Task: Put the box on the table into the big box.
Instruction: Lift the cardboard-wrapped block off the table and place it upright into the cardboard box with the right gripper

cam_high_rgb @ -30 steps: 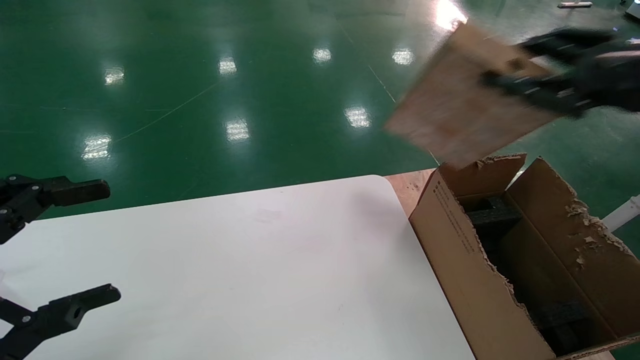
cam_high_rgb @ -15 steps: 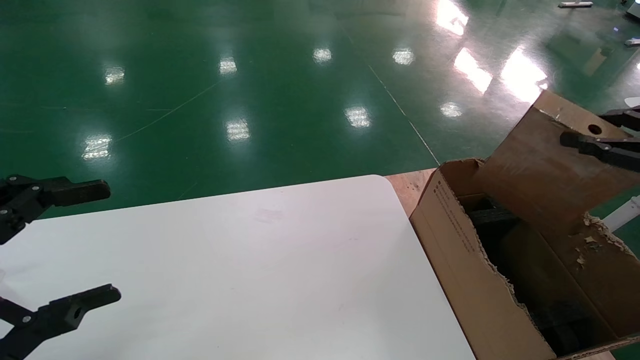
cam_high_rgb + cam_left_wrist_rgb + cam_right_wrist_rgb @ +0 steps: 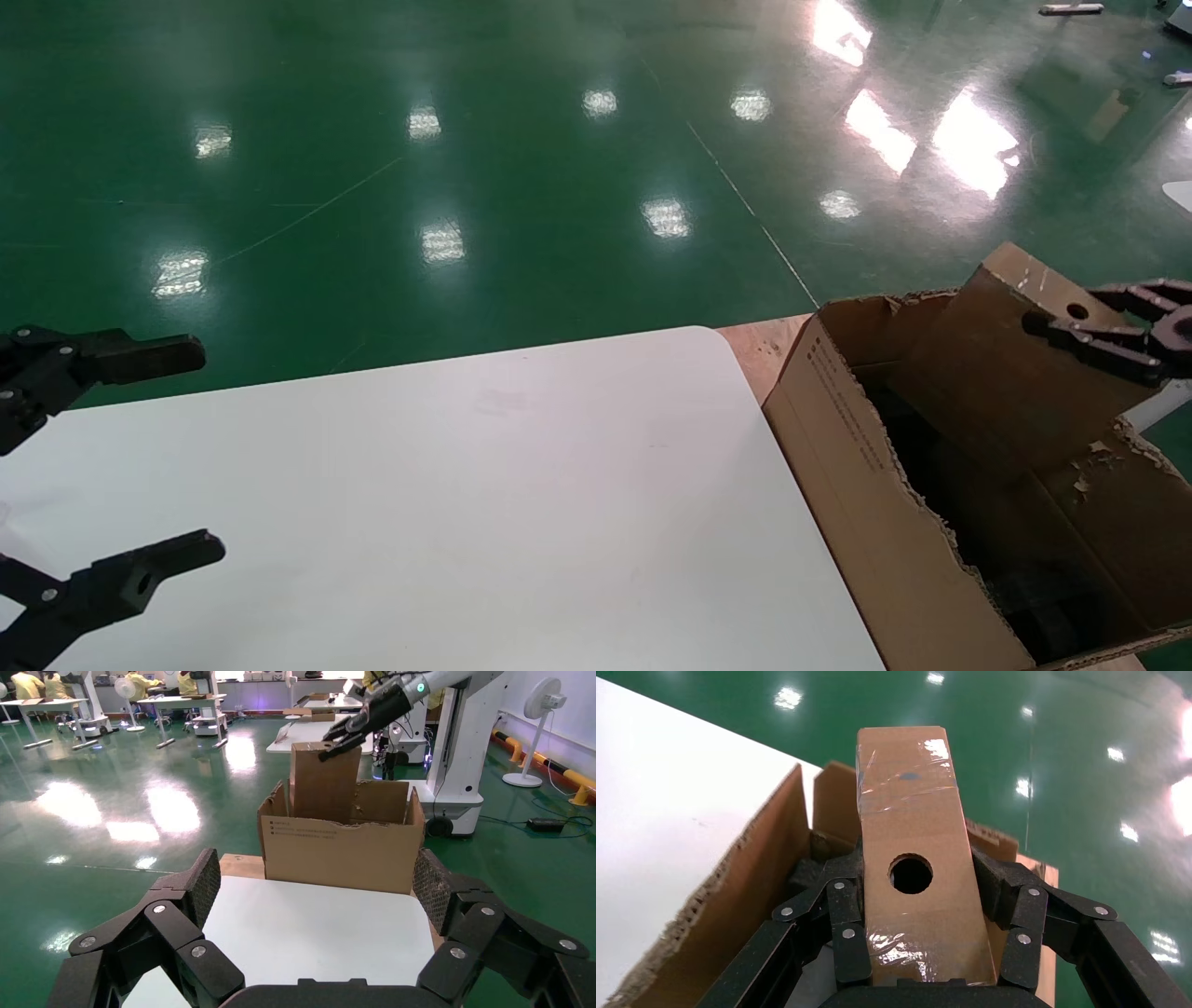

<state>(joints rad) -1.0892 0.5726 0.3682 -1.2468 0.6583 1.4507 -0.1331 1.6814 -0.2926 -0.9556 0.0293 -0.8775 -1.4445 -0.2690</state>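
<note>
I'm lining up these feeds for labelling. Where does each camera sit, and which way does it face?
Head view: on the head, looking down at the white table; both grippers show, left gripper open and idle.
Left wrist view: looks across the table to the large torn brown cardboard carton.
Right wrist view: looks along the right gripper, shut on the small brown cardboard box with a round hole.
All three share the carton.

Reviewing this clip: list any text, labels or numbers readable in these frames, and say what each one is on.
No text can be read in any view.
big box: lines of small dark print run along its outer side wall, also seen from the left wrist view, too small to read.
box, held by the right gripper: tape and a round hole, no print.
</note>
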